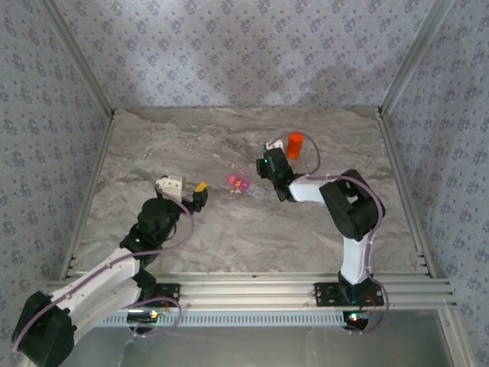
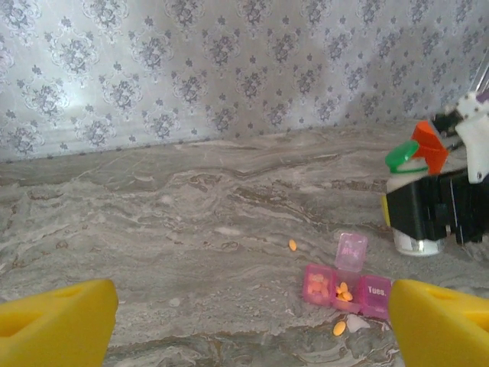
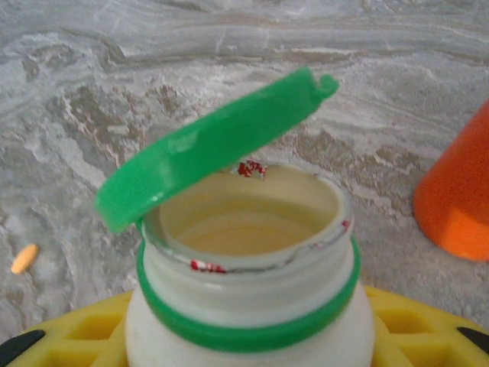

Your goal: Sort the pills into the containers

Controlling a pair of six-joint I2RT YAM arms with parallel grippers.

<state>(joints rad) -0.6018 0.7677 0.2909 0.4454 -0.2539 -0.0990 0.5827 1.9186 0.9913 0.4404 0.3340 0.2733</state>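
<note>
Presently listed, on a marble-patterned table [image 1: 153, 153]:

1. Pill box [image 2: 348, 287]. A flat strip is laid near the middle of the table, between the two arms. Pink sections are seen at its left end, one of them marked "Tues." One pink lid is raised upright, and several orange pills [image 2: 343, 291] are held in the opened compartment.

2. Loose pill [image 2: 293, 245]. It is found on the bare table, just to the far left of the box. A second loose pill [image 2: 339, 328] is found touching or nearly touching the near edge of the box.

3. Left gripper [image 1: 186, 187]. It is held to the left of the box, well apart from it. Its yellow fingers [image 2: 57, 321] are spread wide, with nothing between them.

4. Right gripper [image 3: 248, 332]. It is clamped on a white bottle [image 3: 244, 306], to the far right of the box. The bottle is kept upright, and its green flip lid [image 3: 214, 141] is hinged open above the mouth. What lies inside cannot be told.

5. Orange bottle [image 1: 295, 144]. It is stood on the table just beyond the white bottle, to the far right.
</note>
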